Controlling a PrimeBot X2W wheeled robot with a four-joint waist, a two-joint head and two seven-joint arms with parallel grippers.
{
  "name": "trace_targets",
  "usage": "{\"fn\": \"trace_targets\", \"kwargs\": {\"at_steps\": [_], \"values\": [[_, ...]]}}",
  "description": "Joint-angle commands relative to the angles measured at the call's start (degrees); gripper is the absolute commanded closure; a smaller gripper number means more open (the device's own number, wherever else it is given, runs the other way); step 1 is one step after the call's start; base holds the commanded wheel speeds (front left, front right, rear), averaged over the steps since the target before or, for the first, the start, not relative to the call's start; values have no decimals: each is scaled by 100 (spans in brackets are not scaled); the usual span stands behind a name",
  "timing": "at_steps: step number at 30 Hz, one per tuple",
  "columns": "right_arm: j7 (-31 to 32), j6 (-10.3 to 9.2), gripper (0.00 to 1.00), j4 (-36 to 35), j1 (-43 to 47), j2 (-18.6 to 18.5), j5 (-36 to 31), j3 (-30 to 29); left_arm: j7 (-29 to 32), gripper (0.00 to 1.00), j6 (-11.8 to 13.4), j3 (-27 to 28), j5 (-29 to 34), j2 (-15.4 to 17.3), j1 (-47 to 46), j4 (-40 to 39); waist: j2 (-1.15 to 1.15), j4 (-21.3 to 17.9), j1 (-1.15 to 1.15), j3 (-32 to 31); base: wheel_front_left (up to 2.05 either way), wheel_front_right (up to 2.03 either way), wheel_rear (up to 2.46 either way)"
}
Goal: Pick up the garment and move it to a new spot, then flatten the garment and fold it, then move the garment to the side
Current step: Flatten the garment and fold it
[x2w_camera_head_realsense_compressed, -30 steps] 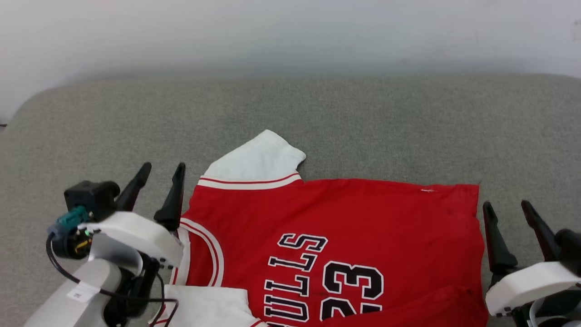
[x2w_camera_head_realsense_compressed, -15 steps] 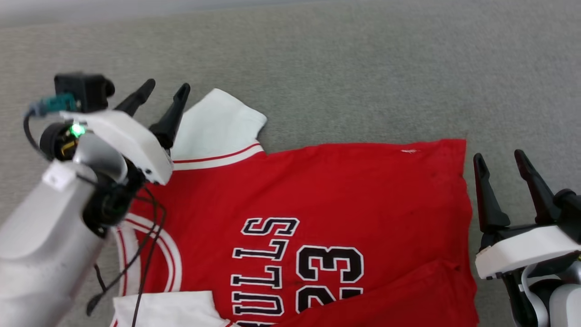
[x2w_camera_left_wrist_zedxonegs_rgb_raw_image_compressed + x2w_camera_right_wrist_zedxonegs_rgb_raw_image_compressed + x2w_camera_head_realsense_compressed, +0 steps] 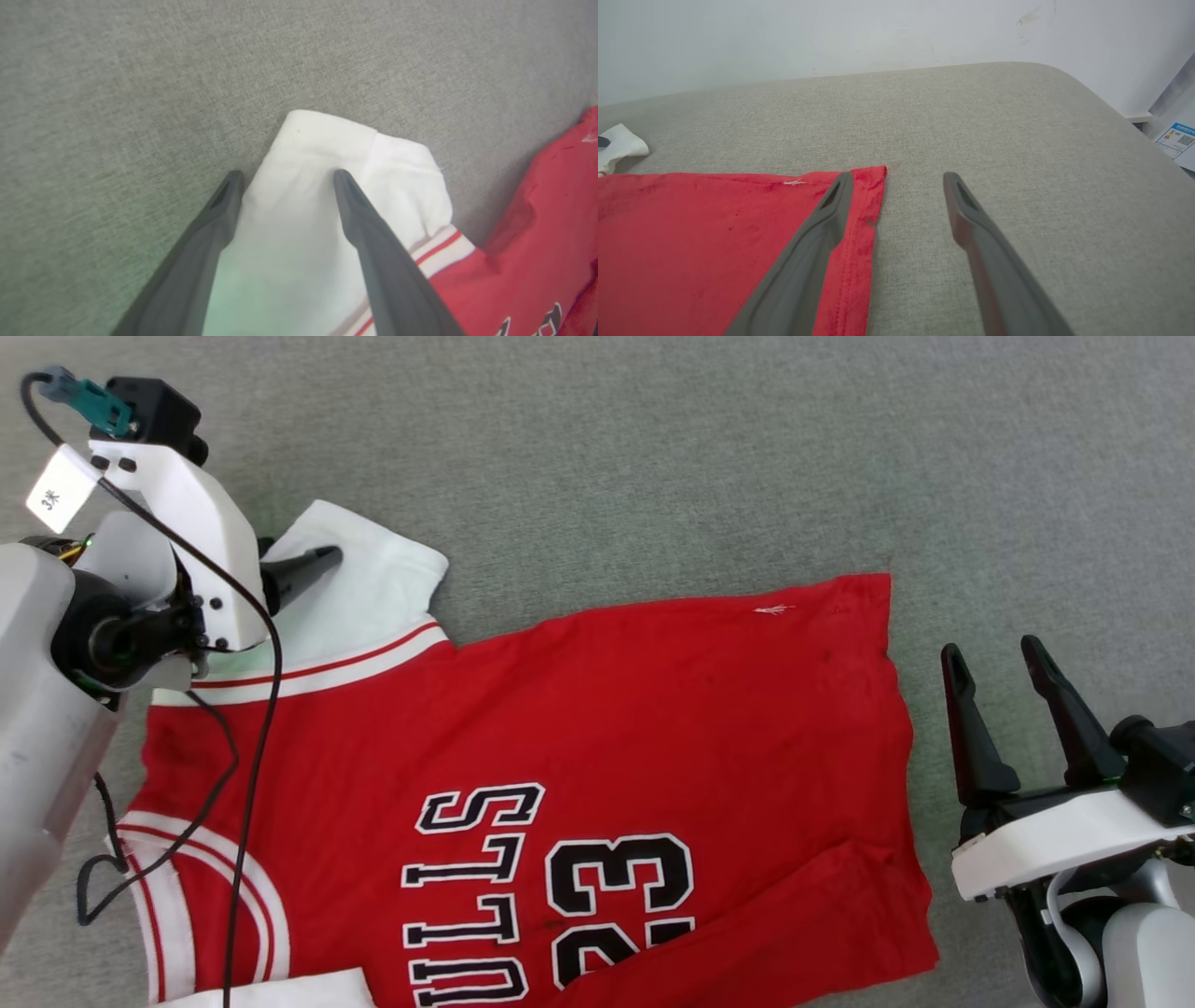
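Jersey laid out for flattening and folding. The grey fabric-covered surface (image 3: pixel 653 448) carries the garment (image 3: pixel 607 709), a red jersey lying front up and mostly spread. Its black lettering and number read sideways in the head view, and its near part runs off the bottom edge. The left claw (image 3: pixel 287 173) hangs over the white sleeve (image 3: pixel 373 569) at the far left, fingers apart and clamped on nothing: one tip sits at the sleeve's edge, the other over the white cloth short of the cuff. The right claw (image 3: pixel 991 649) stands just beside the hem (image 3: pixel 901 709), also spread and empty; in its wrist view one finger (image 3: pixel 831 210) overlaps the hem's far corner and the other lies over bare upholstery. The step in hand is judged to be flattening, taken up at the sleeve. To do it well, the left claw should come down low, close on both layers near the cuff, and draw the sleeve outward without lifting the body. The right claw could take or pin the hem corner for counter-tension. The turned-over flap (image 3: pixel 840 915) at the near hem corner likely needs smoothing before any fold. The black cable (image 3: pixel 252 728) draped over the shoulder may snag. A loose pale thread (image 3: pixel 773 609) marks the far edge.
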Motion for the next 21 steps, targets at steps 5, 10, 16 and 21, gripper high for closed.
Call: {"fn": "trace_targets", "kwargs": {"at_steps": [5,10,16,21], "values": [[-115,-3,0,158,-110,13,153,55,885,0,9,-351,-75,16,-33,421,0,-196,-1,178,0,0,0],[-98,-2,0,225,-137,13,253,81,1156,100,63,-538,-62,-136,51,606,0,-238,-1,225,0,0,0],[199,-2,0,485,-272,9,472,132,724,100,12,-462,62,-198,-105,718,0,-196,-1,140,0,0,0],[710,-2,0,1075,-662,10,457,67,369,100,-21,-324,106,-144,-244,585,0,-35,-1,-48,0,0,0]]}}
